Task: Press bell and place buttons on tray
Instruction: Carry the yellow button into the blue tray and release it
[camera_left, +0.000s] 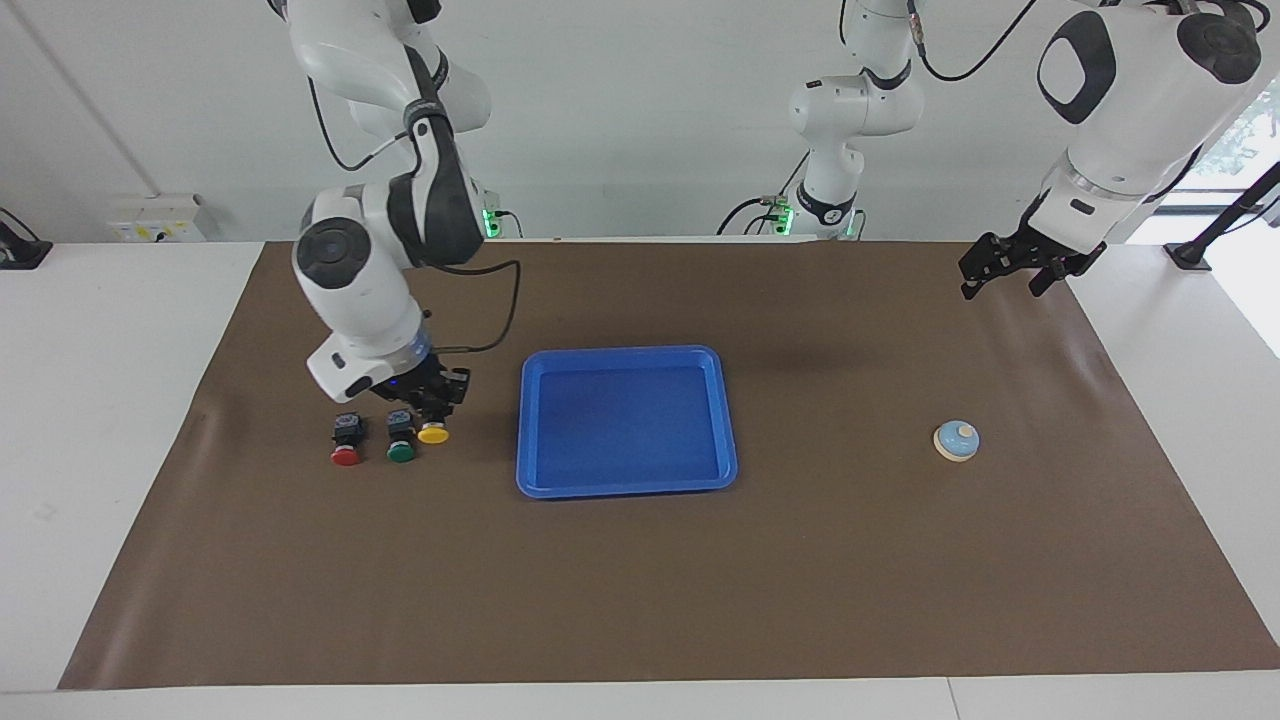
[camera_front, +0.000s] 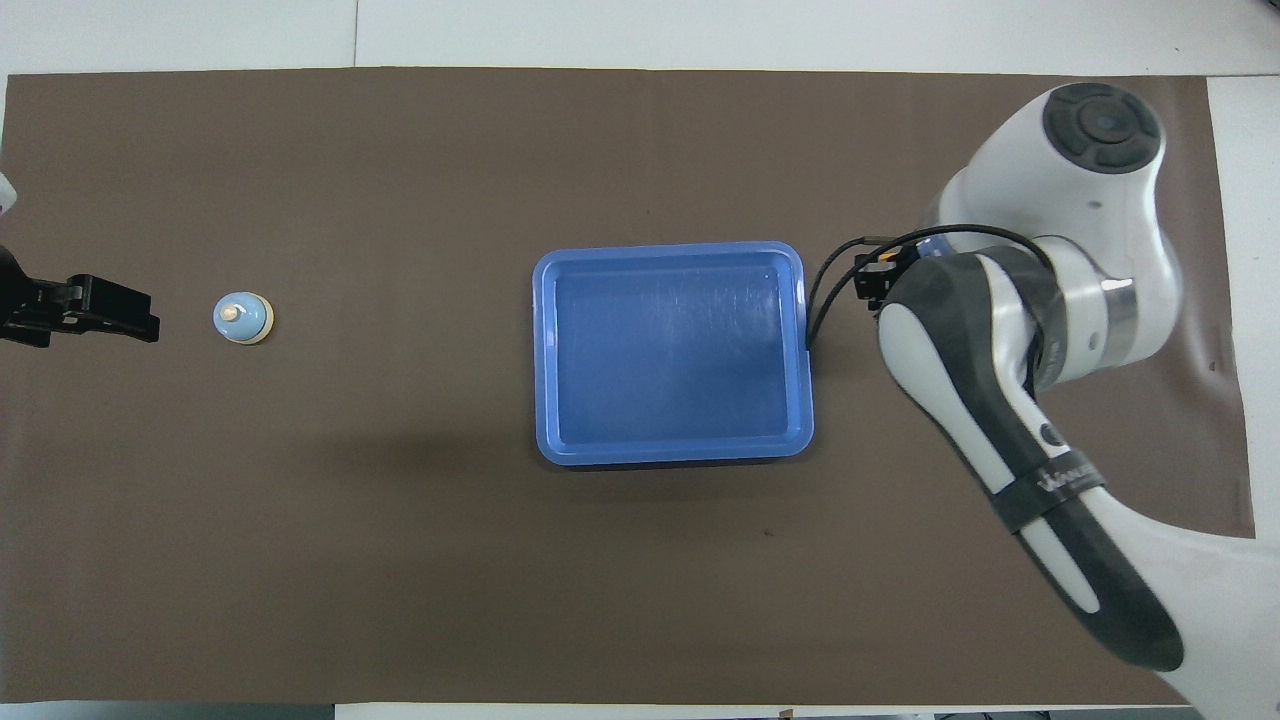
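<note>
You've got 3 buttons: 1 yellow button (camera_left: 433, 433), 1 red button (camera_left: 346, 451), 1 green button (camera_left: 401, 449). Also 1 tray (camera_left: 626, 488), 1 bell (camera_left: 957, 440), 1 brown mat (camera_left: 640, 600). 2 arms w/ 1 gripper each: right gripper (camera_left: 428, 404), left gripper (camera_left: 1008, 262).

The left arm's fingers (camera_front: 110, 312) hung high above the table, off to one side of the bell (camera_front: 243, 318), not touching it. The blue tray (camera_front: 545, 350) lay well apart from them, past the bell.
</note>
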